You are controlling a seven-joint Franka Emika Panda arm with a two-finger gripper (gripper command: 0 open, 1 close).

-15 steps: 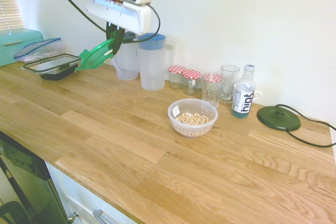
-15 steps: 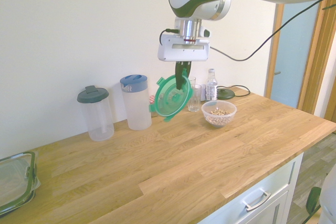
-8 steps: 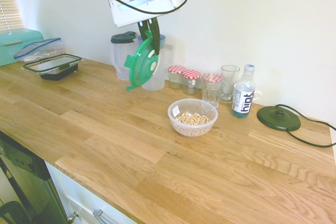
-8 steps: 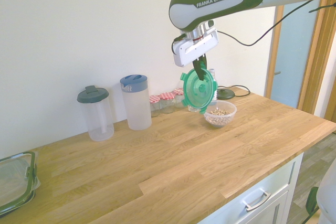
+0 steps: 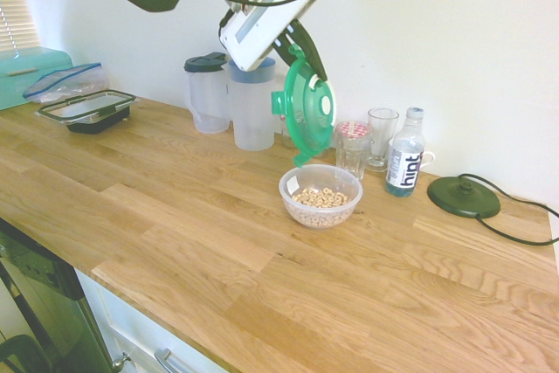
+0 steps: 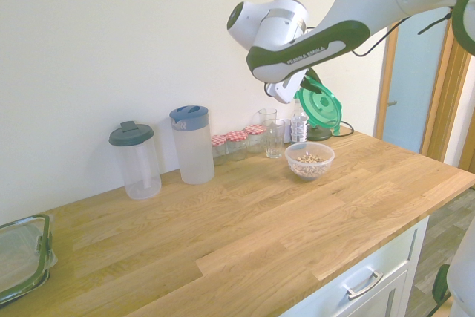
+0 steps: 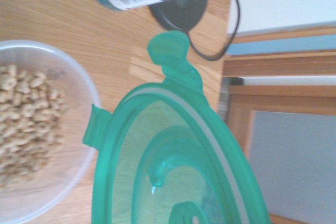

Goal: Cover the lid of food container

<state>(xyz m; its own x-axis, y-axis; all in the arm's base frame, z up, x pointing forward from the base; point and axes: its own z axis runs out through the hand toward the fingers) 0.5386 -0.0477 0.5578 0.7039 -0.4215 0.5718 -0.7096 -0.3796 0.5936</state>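
My gripper [image 5: 301,51] is shut on the top rim of the round translucent green lid [image 5: 306,111], which hangs almost on edge in the air. The lid [image 6: 318,106] sits above and slightly behind the food container [image 5: 320,195], a small clear bowl of cereal rings with a white sticker, standing on the wooden counter. In the wrist view the lid [image 7: 178,166] fills the lower half, with the food container [image 7: 37,124] beside it. From the second exterior view the food container [image 6: 309,160] stands just below the lid.
Behind the bowl stand a drinking glass [image 5: 353,150], red-checked jars [image 5: 318,134], a water bottle [image 5: 404,154] and a dark round base [image 5: 464,196]. Two pitchers [image 5: 251,107] stand by the wall. A black-rimmed container [image 5: 87,111] lies far left.
The arm has swung the lid from in front of the pitchers across to a spot above the bowl. The wrist has tilted and the lid has turned.
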